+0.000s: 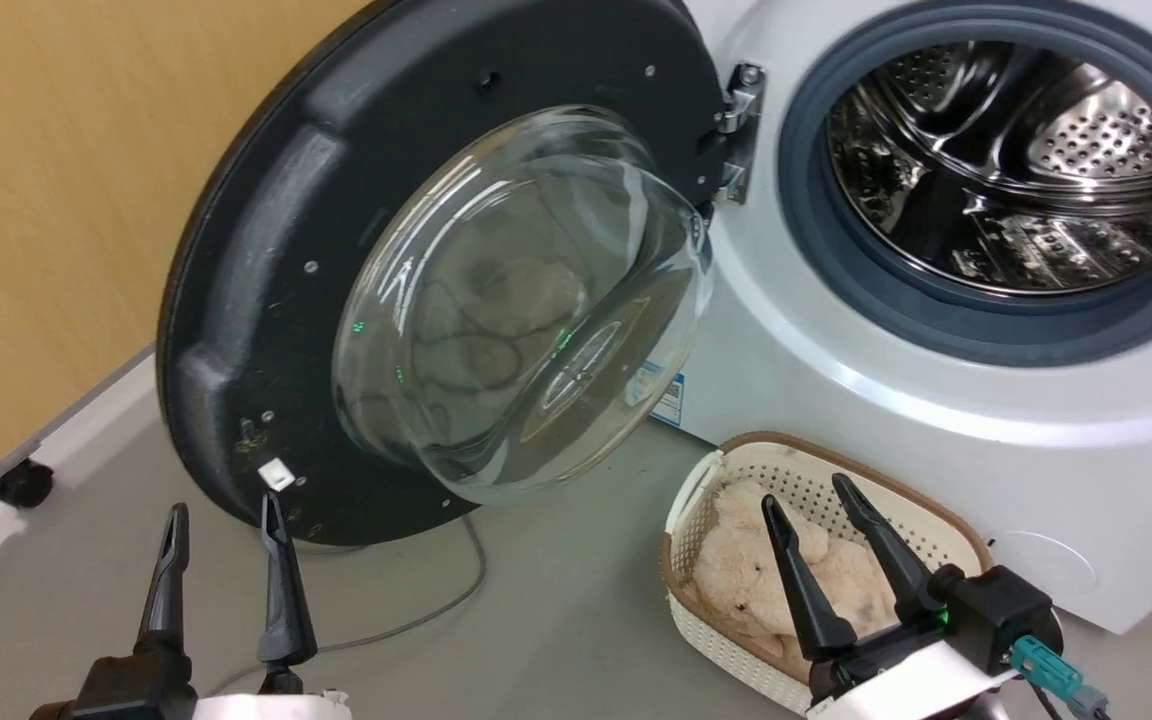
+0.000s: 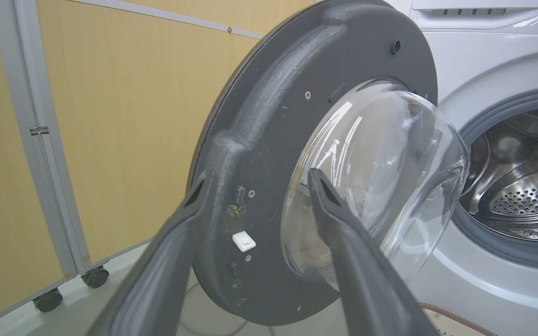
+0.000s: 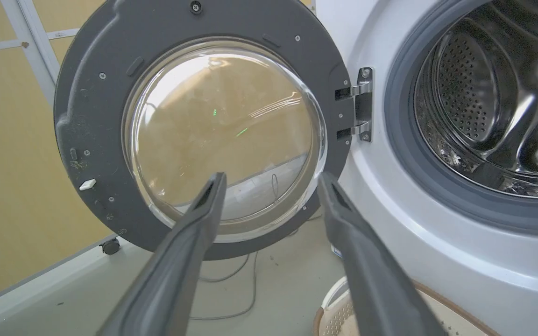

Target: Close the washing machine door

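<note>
The washing machine door (image 1: 266,250) stands swung wide open to the left of the washing machine (image 1: 836,330), its dark inner face and bulging glass bowl (image 1: 526,300) turned toward me; it hangs from a metal hinge (image 1: 741,125). The steel drum (image 1: 1011,165) lies exposed inside its grey gasket. My left gripper (image 1: 221,520) is open just below the door's lower edge, its right tip close under a small white latch piece (image 1: 276,473). In the left wrist view the door (image 2: 269,140) looms close between the fingers. My right gripper (image 1: 806,495) is open over the basket, apart from the door (image 3: 91,93).
A white perforated basket (image 1: 726,640) holding a beige plush toy (image 1: 766,570) sits on the grey floor before the washer. A grey cable (image 1: 416,620) trails under the door. A yellow partition (image 1: 46,200) on castors (image 1: 24,484) stands at the left.
</note>
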### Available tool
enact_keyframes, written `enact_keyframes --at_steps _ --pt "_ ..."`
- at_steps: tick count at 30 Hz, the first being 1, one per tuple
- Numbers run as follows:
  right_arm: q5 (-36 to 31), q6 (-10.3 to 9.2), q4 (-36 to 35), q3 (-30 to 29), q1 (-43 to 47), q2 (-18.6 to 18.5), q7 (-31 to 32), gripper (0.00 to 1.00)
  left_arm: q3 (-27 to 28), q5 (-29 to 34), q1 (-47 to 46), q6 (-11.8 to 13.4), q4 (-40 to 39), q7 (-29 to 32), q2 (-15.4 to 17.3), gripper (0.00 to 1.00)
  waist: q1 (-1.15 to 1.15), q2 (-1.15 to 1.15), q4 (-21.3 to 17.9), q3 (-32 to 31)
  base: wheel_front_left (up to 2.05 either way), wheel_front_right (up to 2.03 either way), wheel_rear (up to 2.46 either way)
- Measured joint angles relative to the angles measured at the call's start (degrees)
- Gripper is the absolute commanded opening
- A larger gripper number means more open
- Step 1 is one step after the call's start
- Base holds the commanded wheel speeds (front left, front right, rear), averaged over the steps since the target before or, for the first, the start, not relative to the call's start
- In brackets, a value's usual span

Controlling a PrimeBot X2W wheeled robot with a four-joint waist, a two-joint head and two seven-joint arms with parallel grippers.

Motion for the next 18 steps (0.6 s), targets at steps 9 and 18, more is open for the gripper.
enact_keyframes --at_steps 9,18 --pt "0.6 0.00 0.4 0.9 -0.3 0.0 -0.8 1.00 0.1 -0.5 0.4 0.3 -0.7 -0.8 0.0 1.00 0.00 0.00 1.5 0.0 0.00 0.00 0.00" --pt "0.6 0.00 0.6 0.9 -0.3 0.0 -0.8 1.00 0.1 -1.0 0.5 0.6 -0.7 -0.8 0.0 1.00 0.00 0.00 1.5 0.0 0.00 0.00 0.00"
